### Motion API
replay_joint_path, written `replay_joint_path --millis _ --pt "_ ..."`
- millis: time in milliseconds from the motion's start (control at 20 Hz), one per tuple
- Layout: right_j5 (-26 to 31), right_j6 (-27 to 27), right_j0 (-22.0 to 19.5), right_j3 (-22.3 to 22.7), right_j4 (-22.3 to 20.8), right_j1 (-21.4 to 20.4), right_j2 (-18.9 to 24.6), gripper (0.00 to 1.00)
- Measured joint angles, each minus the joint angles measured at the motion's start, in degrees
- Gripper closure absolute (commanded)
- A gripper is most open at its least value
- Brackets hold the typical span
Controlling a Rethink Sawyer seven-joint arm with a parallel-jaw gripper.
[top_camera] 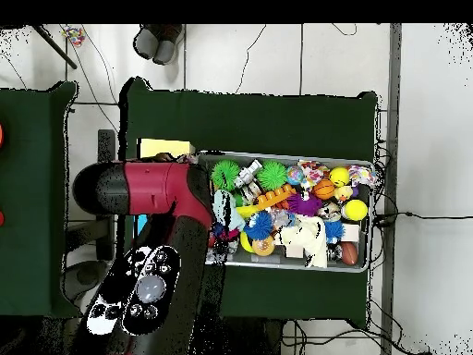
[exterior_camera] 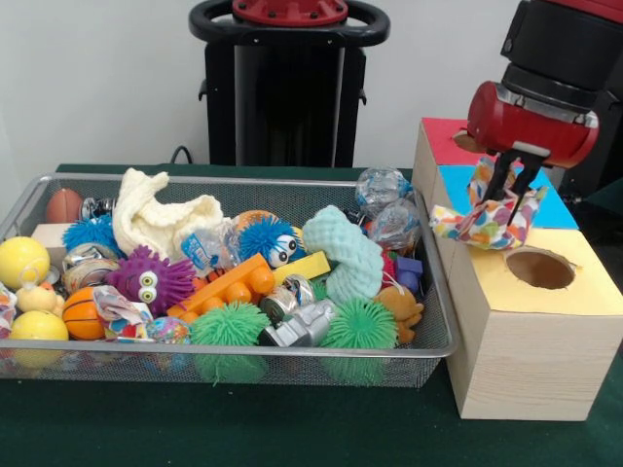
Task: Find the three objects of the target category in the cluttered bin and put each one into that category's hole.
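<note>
The silver wire-mesh bin (exterior_camera: 443,321) is full of toys; it also shows in the overhead view (top_camera: 370,214). My gripper (exterior_camera: 514,193) is shut on a bunch of white polka-dot cloth (exterior_camera: 487,222). It holds the cloth in the air over the boxes, just behind and left of the round hole (exterior_camera: 540,268) in the yellow face. A second polka-dot bunch (exterior_camera: 119,309) lies at the bin's front left, by an orange ball. In the overhead view my arm (top_camera: 157,231) hides the gripper, the held cloth and the hole; only a corner of the yellow face (top_camera: 164,148) shows.
The blue face (exterior_camera: 557,209) and red face (exterior_camera: 440,138) lie behind the yellow one. In the bin are a cream knitted cloth (exterior_camera: 161,219), a teal knitted piece (exterior_camera: 346,258), foil wrappers (exterior_camera: 384,187), green spiky balls (exterior_camera: 229,326) and yellow balls (exterior_camera: 21,261).
</note>
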Motion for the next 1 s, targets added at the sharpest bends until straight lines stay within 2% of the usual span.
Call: replay_joint_path --millis 300,550,1000 --pt "2.7 0.0 1.7 -2.3 0.0 0.9 -2.4 1.0" --pt "3.9 0.0 3.0 -3.7 0.7 1.3 -2.6 1.0" --pt "3.9 0.0 1.0 -7.6 4.0 2.3 1.0 1.0"
